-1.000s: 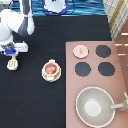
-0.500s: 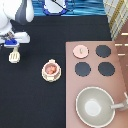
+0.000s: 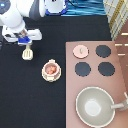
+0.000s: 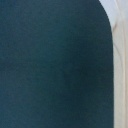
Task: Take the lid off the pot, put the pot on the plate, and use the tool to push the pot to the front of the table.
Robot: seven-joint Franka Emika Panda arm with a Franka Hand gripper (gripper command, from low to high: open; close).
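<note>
Here the exterior view shows the third step in hand. The lid [image 3: 80, 50] is already off and lies on the stove counter [image 3: 120, 75] in the upper right of the frame, beside three black burners [image 3: 103, 50]. The pot [image 3: 50, 69] stands open near the middle of the frame, its reddish inside showing. It sits on the plate [image 3: 50, 77], whose cream rim shows around its base. Pot and plate rest on the black table [image 3: 30, 100], just beside the counter's left edge.

You find the gripper [image 3: 26, 44] in the upper left of the frame, well apart from the pot. The spatula [image 3: 27, 53] hangs directly beneath it, its handle running up into the hand and its wider head pointing toward the bottom of the frame. The claw appears nearly closed, pinching the spatula's handle and nothing else. The wrist view gives only dark tabletop and a pale edge, so it does not help you here.

As a judgement, the pushing step calls for the spatula's head to be low and square behind the pot on its upper side, so that the pot travels toward the bottom of the frame. A glancing contact could tip the pot or slide it off the plate. The large sink [image 3: 95, 106] in the lower right plays no part.
</note>
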